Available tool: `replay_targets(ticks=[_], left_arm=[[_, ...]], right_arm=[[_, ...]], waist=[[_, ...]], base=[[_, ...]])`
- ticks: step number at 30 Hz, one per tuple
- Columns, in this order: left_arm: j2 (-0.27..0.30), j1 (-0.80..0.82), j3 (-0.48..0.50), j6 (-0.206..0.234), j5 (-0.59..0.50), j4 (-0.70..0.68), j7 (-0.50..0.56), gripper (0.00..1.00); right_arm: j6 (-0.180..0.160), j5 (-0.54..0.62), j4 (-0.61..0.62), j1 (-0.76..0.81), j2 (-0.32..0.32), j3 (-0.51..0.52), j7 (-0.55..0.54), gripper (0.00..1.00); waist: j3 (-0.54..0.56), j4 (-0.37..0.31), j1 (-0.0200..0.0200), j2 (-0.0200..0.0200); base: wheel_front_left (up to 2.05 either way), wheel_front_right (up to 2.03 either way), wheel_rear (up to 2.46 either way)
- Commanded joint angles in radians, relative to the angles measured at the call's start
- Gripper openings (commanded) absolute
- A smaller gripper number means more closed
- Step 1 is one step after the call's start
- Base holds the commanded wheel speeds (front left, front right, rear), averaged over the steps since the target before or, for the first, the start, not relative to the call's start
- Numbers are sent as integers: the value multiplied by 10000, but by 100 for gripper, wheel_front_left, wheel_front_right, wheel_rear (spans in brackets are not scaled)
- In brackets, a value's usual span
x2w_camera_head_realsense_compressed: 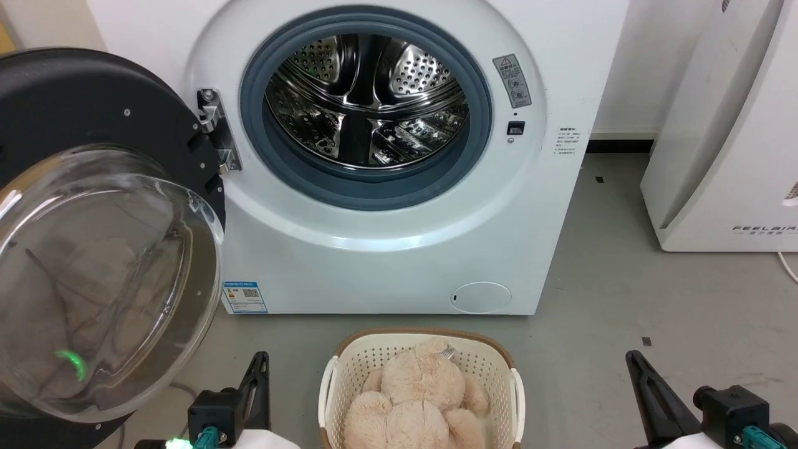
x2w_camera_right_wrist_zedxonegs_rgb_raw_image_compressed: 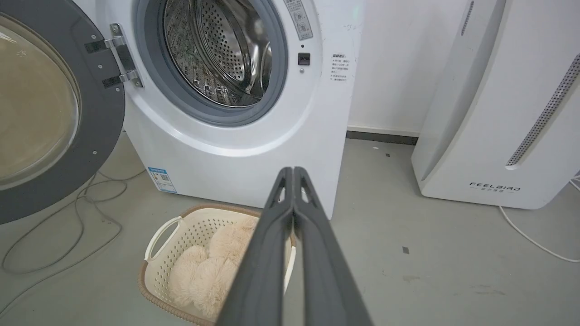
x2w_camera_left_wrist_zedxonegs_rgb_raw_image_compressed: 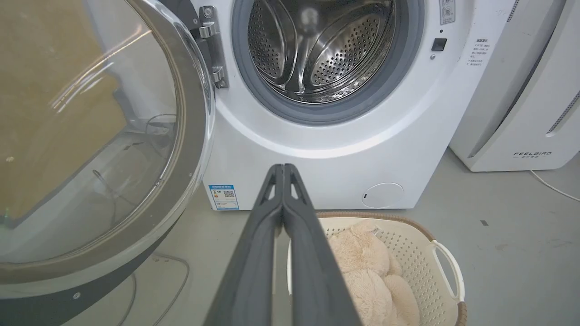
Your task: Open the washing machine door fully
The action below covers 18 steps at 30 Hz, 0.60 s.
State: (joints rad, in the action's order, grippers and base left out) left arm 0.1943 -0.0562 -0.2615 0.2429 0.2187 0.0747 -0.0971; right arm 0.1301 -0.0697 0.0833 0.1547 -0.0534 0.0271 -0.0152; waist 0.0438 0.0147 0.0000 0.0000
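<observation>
- Washing machine door (x2w_camera_head_realsense_compressed: 106,262) stands wide open on its hinge (x2w_camera_head_realsense_compressed: 215,128), at the left of the washing machine (x2w_camera_head_realsense_compressed: 386,262). Its glass bowl bulges toward the head camera, and the drum (x2w_camera_head_realsense_compressed: 368,100) is fully exposed.
- Left hand (x2w_camera_head_realsense_compressed: 260,365) sits low, just right of the door's lower rim and apart from it. Its fingers are pressed together and hold nothing. In the left wrist view the door lies to their left.
- Right hand (x2w_camera_head_realsense_compressed: 636,365) is well apart from the door, low at the right over the floor (x2w_camera_head_realsense_compressed: 623,299). Its fingers are closed tip to tip, empty.
- Basket (x2w_camera_head_realsense_compressed: 349,349) holding a plush toy (x2w_camera_head_realsense_compressed: 424,393) sits on the floor between the hands.
</observation>
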Motion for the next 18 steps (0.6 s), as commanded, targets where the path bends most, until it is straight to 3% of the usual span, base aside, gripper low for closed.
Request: replay_targets(ticks=[1,18], left_arm=[[-74,132,97,-81,-123,-43,24,0],[-322,210,554,-506,-497,-171,195,0]], right_arm=[[2,84,-26,-207,8,-14,38,0],[2,195,-173,-450,12,-61,59,0]], waist=[[-3,-1,0,0],[-82,-28,0,0]], base=[[0,0,0],[0,0,0]])
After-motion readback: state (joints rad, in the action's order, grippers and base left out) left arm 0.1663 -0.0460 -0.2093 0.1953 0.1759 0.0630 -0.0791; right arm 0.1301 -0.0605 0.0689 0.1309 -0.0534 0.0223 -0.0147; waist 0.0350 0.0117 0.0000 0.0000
